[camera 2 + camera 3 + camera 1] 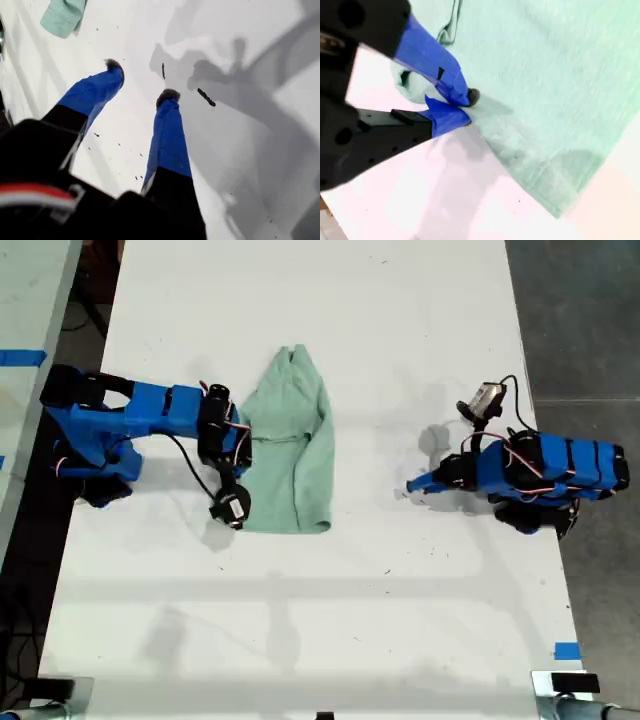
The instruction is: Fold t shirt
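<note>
Jaws of my second gripper (462, 107) nearly closed, pinching the t shirt (292, 445) edge. Jaws of my first gripper (141, 80) parted over bare white surface (400, 620), holding nothing. Shirt folded lengthwise mid-surface, nearer the second arm's edge.

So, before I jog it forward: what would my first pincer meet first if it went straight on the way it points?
Probably the bare white table: my first pincer, open, angles down at it. The t shirt lies well beyond.
</note>
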You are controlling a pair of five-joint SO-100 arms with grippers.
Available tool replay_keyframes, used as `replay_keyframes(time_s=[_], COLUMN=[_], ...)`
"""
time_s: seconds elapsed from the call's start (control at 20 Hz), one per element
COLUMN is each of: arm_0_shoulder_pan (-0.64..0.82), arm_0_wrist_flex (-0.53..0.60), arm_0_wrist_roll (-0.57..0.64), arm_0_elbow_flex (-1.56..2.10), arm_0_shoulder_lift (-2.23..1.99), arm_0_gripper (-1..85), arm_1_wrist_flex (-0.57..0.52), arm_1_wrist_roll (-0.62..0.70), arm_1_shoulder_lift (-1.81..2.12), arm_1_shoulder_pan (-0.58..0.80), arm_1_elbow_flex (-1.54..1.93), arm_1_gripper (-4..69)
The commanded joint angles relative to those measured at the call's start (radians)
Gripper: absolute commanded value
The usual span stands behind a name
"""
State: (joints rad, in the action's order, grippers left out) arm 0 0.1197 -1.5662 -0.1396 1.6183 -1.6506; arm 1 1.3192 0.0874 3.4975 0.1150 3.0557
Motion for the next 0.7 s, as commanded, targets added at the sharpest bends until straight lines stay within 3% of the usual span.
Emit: replay_keyframes(time_s=[0.0, 0.3, 0.5, 0.6, 0.65], arm_0_shoulder_pan=[0.009, 0.012, 0.014, 0.015, 0.018], arm_0_wrist_flex=[-0.008, 0.012, 0.164, 0.221, 0.233], arm_0_wrist_roll=[0.061, 0.160, 0.229, 0.258, 0.278], arm_0_elbow_flex=[-0.172, -0.528, -0.557, -0.558, -0.563], arm_0_shoulder_lift=[0.040, 0.337, 0.426, 0.442, 0.443], arm_0_gripper=[-0.1, -0.1, -0.1, 18.7, 20.6], arm_1_wrist_flex=[0.005, 0.005, 0.005, 0.005, 0.005], arm_1_wrist_roll=[0.015, 0.015, 0.015, 0.015, 0.015], arm_1_shoulder_lift=[0.009, 0.009, 0.009, 0.009, 0.009], arm_1_shoulder_pan=[0.000, 0.000, 0.000, 0.000, 0.000], arm_1_elbow_flex=[0.055, 0.055, 0.055, 0.055, 0.055], arm_1_gripper=[17.1, 17.1, 17.1, 17.1, 17.1])
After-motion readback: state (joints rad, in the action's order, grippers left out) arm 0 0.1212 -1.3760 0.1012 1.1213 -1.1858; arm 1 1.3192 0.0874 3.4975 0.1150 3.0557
